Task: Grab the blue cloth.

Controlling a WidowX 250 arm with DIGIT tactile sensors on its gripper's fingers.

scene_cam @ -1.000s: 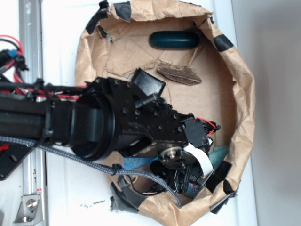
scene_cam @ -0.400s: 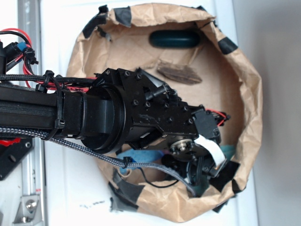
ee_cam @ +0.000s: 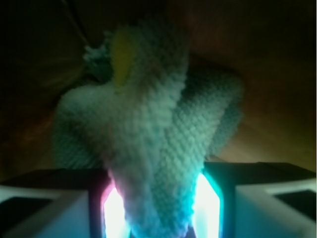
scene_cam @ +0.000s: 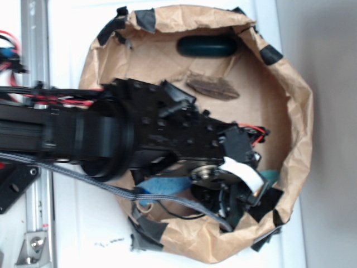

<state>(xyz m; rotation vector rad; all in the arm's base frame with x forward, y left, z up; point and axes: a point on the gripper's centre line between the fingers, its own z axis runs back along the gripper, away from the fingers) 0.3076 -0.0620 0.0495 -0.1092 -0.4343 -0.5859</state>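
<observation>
Jaws of the gripper (ee_cam: pixel 157 208) are clenched on the blue cloth (ee_cam: pixel 148 134), a bunched fold of terry rising between the two pads. Since a second ago the arm has barely moved, staying low over the near right corner of the paper-lined basket (scene_cam: pixel 298 111), so the grab looks made. Farther off, the blue sponge (scene_cam: pixel 162 185), brown scrap (scene_cam: pixel 212 87) and dark green oval (scene_cam: pixel 206 46) lie untouched.

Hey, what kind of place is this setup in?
Likely a robot lab bench, not a home: a brown paper bin patched with black tape on a white table, an aluminium rail, and the gripper pinching the blue cloth.
</observation>
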